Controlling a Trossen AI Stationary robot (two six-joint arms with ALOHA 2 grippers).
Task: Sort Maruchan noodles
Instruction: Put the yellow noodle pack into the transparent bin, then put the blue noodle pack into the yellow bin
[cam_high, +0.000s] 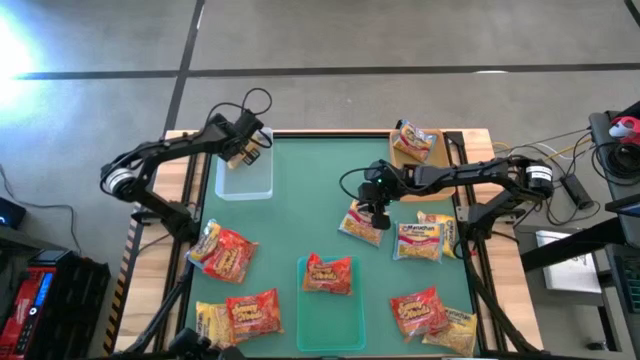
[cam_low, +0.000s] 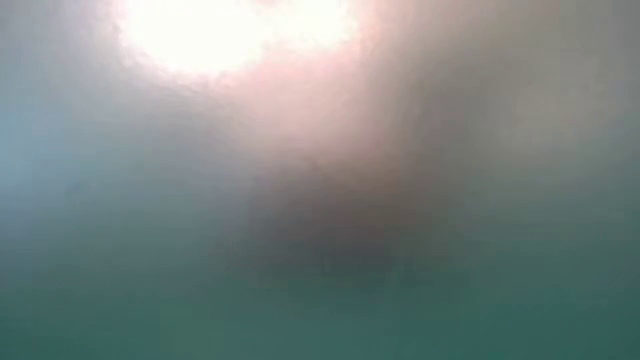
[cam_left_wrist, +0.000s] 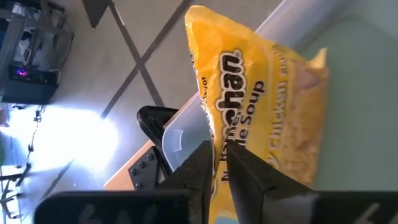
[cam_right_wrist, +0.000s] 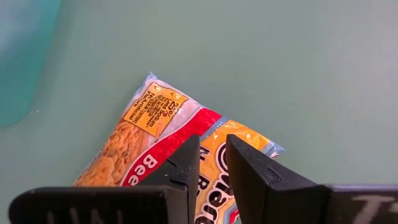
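Several Maruchan noodle packets lie flat on the green mat, red-orange (cam_high: 225, 250) and yellow (cam_high: 210, 320) ones among them. One red packet (cam_high: 328, 272) lies in the green tray (cam_high: 330, 325), and one packet (cam_high: 413, 140) on the brown tray. My left gripper (cam_high: 245, 145) is at the far left, above the clear tray (cam_high: 245, 180), shut on a yellow packet (cam_left_wrist: 261, 106). My right gripper (cam_high: 378, 205) is near the mat's middle, pointing down, fingers nearly together over a pale packet with a red label (cam_right_wrist: 155, 137). The low view shows only blur. My left gripper pinches the yellow packet between its two fingers at one end (cam_left_wrist: 219, 163). The rest of the packet sticks out past the fingertips, lifted clear over the clear tray. My right gripper is above the red-labelled packet near its middle (cam_right_wrist: 211, 134). Its fingers (cam_right_wrist: 189, 155) hover over the wrapper, holding nothing, while the packet lies on the mat.
Two more pale packets (cam_high: 418, 240) lie just right of my right gripper. Red (cam_high: 415, 310) and yellow (cam_high: 455, 330) packets sit at the near right, and a red one (cam_high: 255, 310) at the near left. Bare mat shows in the middle, far of the green tray.
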